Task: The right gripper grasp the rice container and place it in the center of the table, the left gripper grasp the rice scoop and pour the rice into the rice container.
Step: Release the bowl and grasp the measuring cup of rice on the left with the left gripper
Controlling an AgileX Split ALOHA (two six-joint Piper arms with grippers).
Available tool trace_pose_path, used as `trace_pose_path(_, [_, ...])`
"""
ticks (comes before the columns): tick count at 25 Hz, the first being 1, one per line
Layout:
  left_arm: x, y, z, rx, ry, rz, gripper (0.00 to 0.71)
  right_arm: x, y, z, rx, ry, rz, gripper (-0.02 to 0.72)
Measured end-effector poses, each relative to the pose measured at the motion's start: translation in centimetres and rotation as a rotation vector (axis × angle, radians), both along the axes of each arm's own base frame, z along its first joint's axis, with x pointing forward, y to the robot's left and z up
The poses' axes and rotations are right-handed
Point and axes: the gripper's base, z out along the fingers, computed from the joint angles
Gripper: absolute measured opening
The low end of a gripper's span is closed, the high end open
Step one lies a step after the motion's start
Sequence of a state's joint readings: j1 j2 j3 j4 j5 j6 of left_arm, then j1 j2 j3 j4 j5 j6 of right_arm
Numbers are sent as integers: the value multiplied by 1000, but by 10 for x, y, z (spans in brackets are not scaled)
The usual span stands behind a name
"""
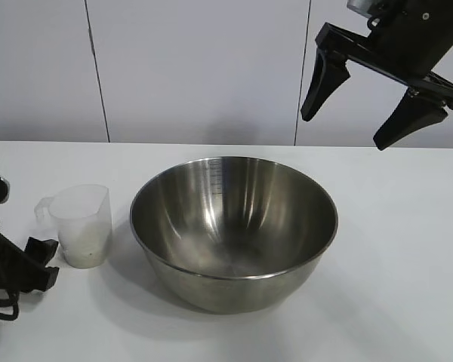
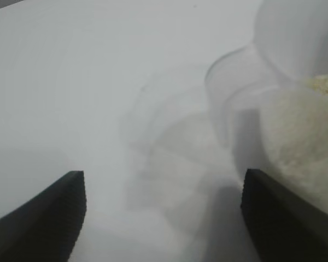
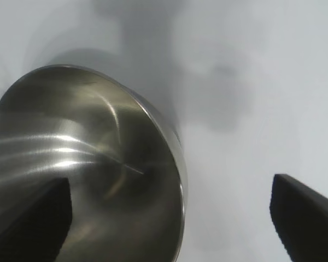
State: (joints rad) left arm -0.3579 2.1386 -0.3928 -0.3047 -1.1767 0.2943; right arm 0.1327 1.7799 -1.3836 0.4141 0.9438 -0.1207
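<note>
Bowl (image 1: 234, 230) on counter (image 1: 392, 249); scoop (image 1: 81, 224) just left of it. Left gripper (image 2: 163, 213) wide open, empty, near scoop; right gripper (image 1: 346, 128) wide open, empty, above bowl.

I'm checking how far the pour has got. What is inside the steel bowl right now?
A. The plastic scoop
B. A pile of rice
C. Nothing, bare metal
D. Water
C: the rice container shows only bare shiny metal inside, while the rice still sits in the rice scoop beside it.

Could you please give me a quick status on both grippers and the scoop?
Left gripper open, low beside rice scoop, not holding it. Right gripper open, raised above table. Rice container mid-table, empty. Nothing in the way.
</note>
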Motion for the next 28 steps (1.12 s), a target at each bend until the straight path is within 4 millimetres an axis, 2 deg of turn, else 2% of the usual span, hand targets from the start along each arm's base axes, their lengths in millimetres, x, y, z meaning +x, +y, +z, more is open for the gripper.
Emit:
trace_pose_path(10, [14, -5, 4, -23, -31, 4, 566, 0, 0, 0, 0, 0, 0, 683])
trace_pose_path(15, [18, -7, 24, -50, -94, 0, 555, 0, 0, 0, 0, 0, 0, 683])
trace_pose_path(17, [18, -8, 27, -55, -107, -3, 484, 0, 0, 0, 0, 0, 0, 683])
trace_pose_path(21, [18, -12, 28, -58, -108, -48, 157, 0, 0, 0, 0, 0, 0, 670])
trace_pose_path(22, [18, -13, 28, -62, -109, -67, 98, 0, 0, 0, 0, 0, 0, 666])
trace_pose_path(25, [17, -18, 28, -88, -105, -112, 26, 0, 0, 0, 0, 0, 0, 661])
trace_pose_path(28, [17, -21, 30, -96, -108, -150, 13, 0, 0, 0, 0, 0, 0, 661])
